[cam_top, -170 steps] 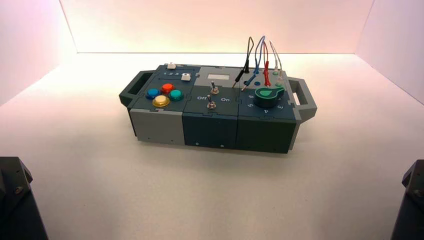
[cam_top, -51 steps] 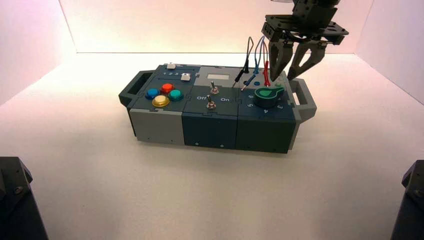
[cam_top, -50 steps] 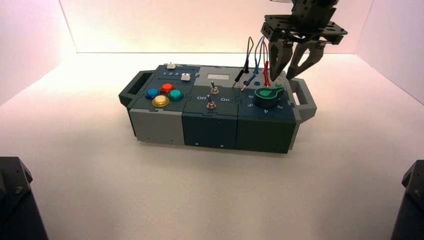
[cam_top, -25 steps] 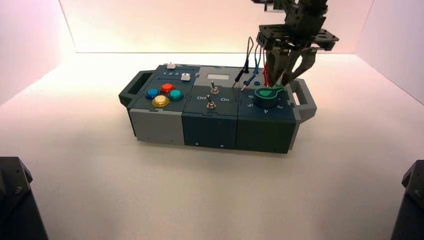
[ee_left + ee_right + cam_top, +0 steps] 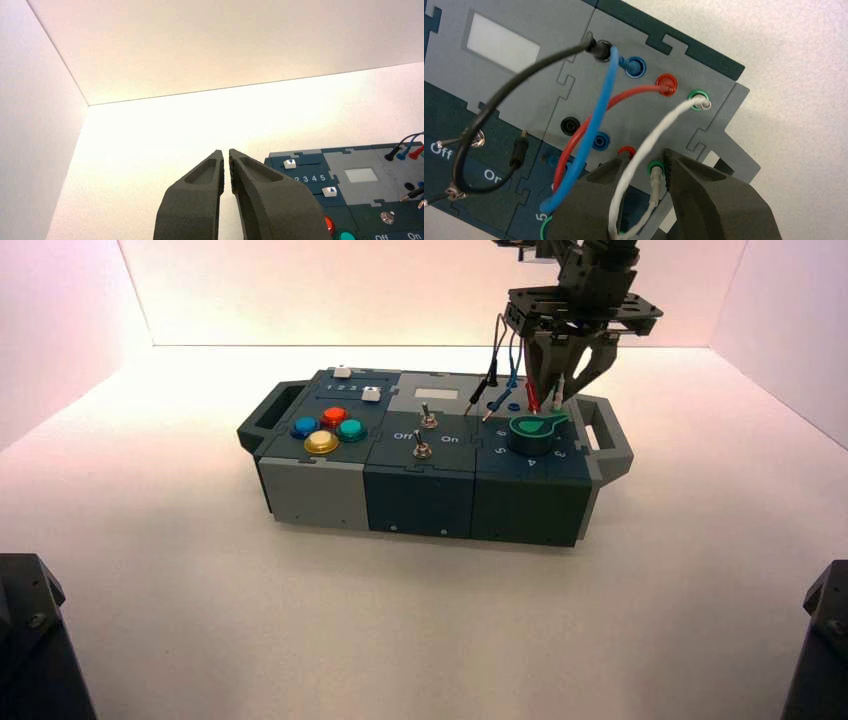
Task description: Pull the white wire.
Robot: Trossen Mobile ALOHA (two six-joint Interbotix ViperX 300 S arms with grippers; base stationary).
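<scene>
Open right gripper [image 5: 649,170] straddles the white wire's [image 5: 656,182] near plug, by the box's [image 5: 420,502] right edge, presumably to grip it; left gripper [image 5: 226,165] idles closed, off the box's left edge.

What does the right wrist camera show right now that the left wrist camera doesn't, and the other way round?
Of the two, only the right wrist view shows the white wire, with its lower plug between the open fingers of the right gripper.

Of the two, only the left wrist view shows the left gripper, shut, plus two white sliders and the red button.

Both show the pale rectangular window, the black wire and the On and Off lettering.
</scene>
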